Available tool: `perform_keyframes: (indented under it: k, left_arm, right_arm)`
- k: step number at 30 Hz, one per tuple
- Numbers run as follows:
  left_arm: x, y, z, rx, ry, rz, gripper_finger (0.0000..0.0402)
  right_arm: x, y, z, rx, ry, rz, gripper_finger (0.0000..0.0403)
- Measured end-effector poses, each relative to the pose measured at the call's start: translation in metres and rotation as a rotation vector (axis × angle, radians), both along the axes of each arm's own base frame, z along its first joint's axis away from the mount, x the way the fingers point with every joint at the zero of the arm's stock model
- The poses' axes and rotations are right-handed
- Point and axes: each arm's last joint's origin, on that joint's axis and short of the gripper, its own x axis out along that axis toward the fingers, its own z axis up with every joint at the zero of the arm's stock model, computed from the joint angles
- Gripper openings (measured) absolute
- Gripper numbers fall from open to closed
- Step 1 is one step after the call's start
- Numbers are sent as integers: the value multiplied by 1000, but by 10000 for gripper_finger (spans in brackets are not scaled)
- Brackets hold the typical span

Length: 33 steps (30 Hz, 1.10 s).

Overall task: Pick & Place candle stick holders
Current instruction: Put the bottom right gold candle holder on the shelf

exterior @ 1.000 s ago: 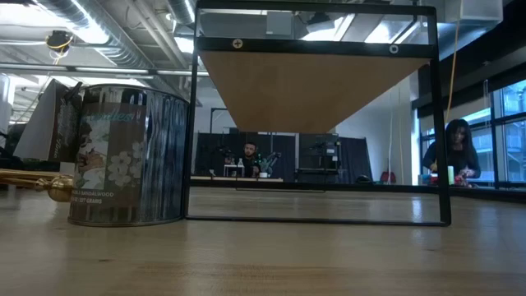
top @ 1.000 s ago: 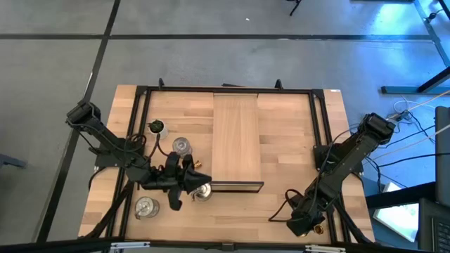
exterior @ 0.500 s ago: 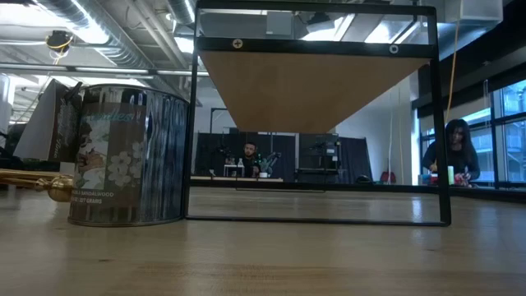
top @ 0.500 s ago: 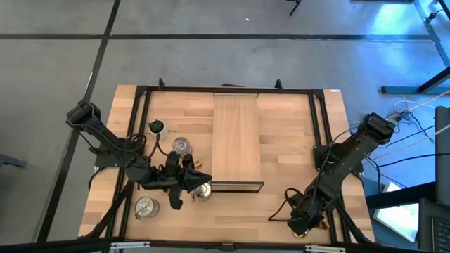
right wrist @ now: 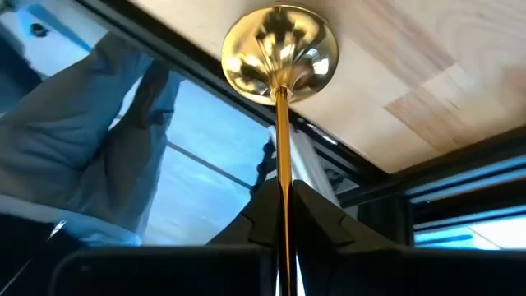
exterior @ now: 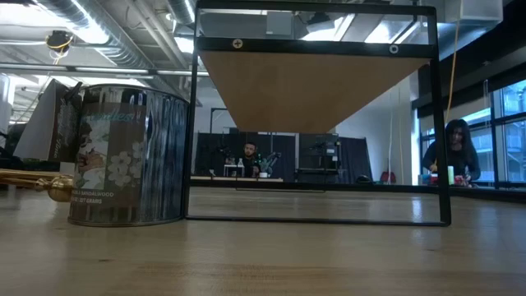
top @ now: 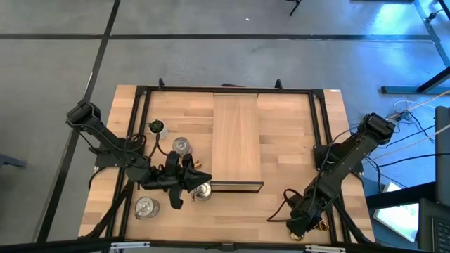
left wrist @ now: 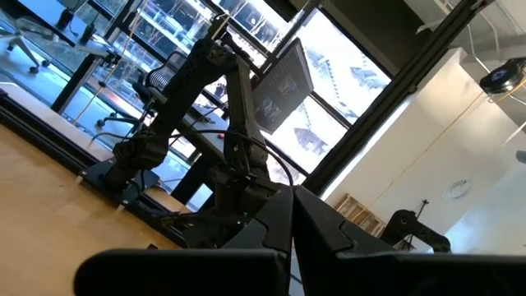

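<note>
At the worktop's [top: 281, 204] front right corner, the right gripper's [right wrist: 282, 201] fingers clench a slim gold candle stick holder [right wrist: 280, 57]; the left gripper [top: 191, 179], clenched empty, hovers beside a silvery cup holder [top: 204, 190].

The desk [top: 281, 133] is pale butcher-block wood, matt, with visible grain — the long board [top: 236, 137] at its centre looks like smoother, lighter wood. The slim candle holder [right wrist: 279, 74] is polished gold metal, mirror-glossy. The squat cup [exterior: 127, 154] is shiny silvery metal — with a printed paper label.
</note>
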Motion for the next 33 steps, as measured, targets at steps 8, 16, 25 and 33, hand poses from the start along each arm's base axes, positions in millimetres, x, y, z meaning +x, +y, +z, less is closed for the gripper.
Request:
perform_keyframes:
  k: [8, 16, 25, 33]
  left_arm:
    - [2, 3, 0, 12, 7, 37, 3]
    - [9, 14, 1, -11, -7, 33, 3]
    - [14, 18, 22, 34, -46, 24, 4]
    - [34, 14, 63, 285, 187, -14, 5]
  right_arm:
    - [16, -5, 14, 47, -96, 12, 23]
    - [41, -19, 63, -7, -230, 69, 23]
    - [62, -48, 150, -153, -500, 79, 23]
    - [60, -71, 194, -270, -591, 68, 23]
